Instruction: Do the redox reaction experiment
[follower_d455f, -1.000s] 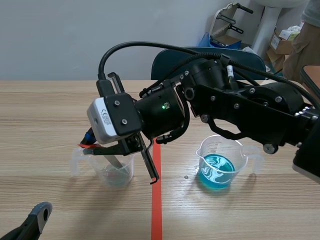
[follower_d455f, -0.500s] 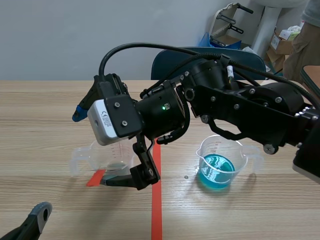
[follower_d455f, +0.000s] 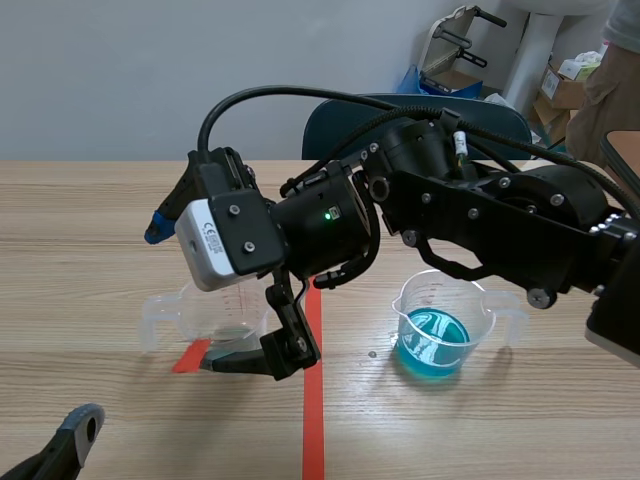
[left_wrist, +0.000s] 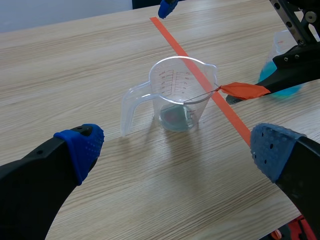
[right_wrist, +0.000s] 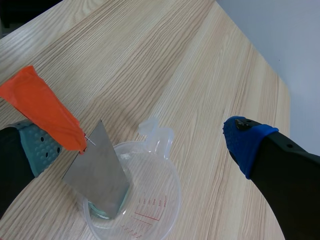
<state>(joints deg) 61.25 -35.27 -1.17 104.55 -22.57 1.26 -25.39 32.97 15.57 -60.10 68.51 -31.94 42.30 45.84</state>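
A clear beaker (follower_d455f: 215, 320) stands left of the red tape line with a little liquid in its bottom. A grey metal sheet (right_wrist: 97, 170) stands in it and leans on the rim. The sheet's orange tag (follower_d455f: 190, 355) sticks out over the rim. My right gripper (follower_d455f: 195, 295) is open around the beaker, with one fingertip (follower_d455f: 160, 225) raised behind it. The other fingertip (follower_d455f: 240, 362) is low, beside the tag. It grips nothing. My left gripper (left_wrist: 175, 150) is open, short of the beaker (left_wrist: 172, 85). A second beaker (follower_d455f: 440, 325) holds blue liquid.
The red tape line (follower_d455f: 313, 420) runs down the table between the two beakers. The right arm (follower_d455f: 480, 215) spans the table above the blue beaker. A blue chair (follower_d455f: 420, 110) stands behind the table, with boxes (follower_d455f: 565, 85) and a person (follower_d455f: 612, 75) at the back right.
The right gripper has opened and let go of the metal sheet, which now leans in the clear beaker. The beaker sits at about the same place in view. The left arm has not moved.
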